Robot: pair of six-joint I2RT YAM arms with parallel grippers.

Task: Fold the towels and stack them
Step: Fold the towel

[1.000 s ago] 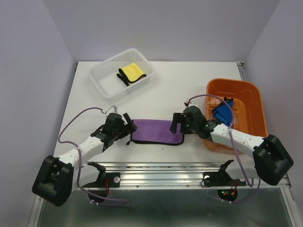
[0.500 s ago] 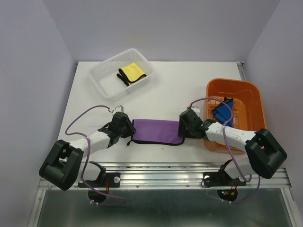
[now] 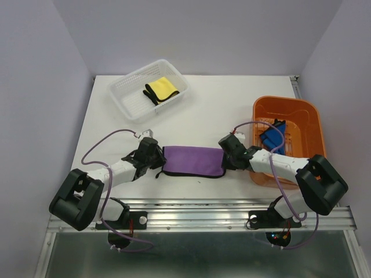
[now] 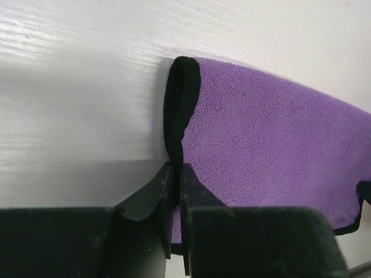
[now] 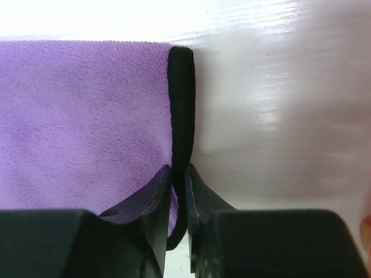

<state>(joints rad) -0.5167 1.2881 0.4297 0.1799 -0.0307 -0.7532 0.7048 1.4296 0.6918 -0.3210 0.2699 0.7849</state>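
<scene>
A purple towel (image 3: 192,160) with black edging lies flat on the white table near the front, between my two arms. At its left end my left gripper (image 3: 157,157) is shut on the black edge; the left wrist view shows the purple towel (image 4: 272,150) with its hem pinched between the left gripper (image 4: 175,174). My right gripper (image 3: 226,156) is shut on the black hem at the other end, which the right wrist view shows as the purple towel (image 5: 81,116) nipped in the right gripper (image 5: 178,174). A folded yellow towel (image 3: 161,90) lies in the white basket. A blue towel (image 3: 272,138) sits in the orange basket.
The white mesh basket (image 3: 130,92) stands at the back left of the table. The orange basket (image 3: 301,116) stands at the right, close beside my right arm. A metal rail (image 3: 232,211) runs along the table's near edge.
Both arms came down and inward onto the ends of the purple towel. Both grippers went from open to shut on its black edges. The towel has stayed flat on the table.
</scene>
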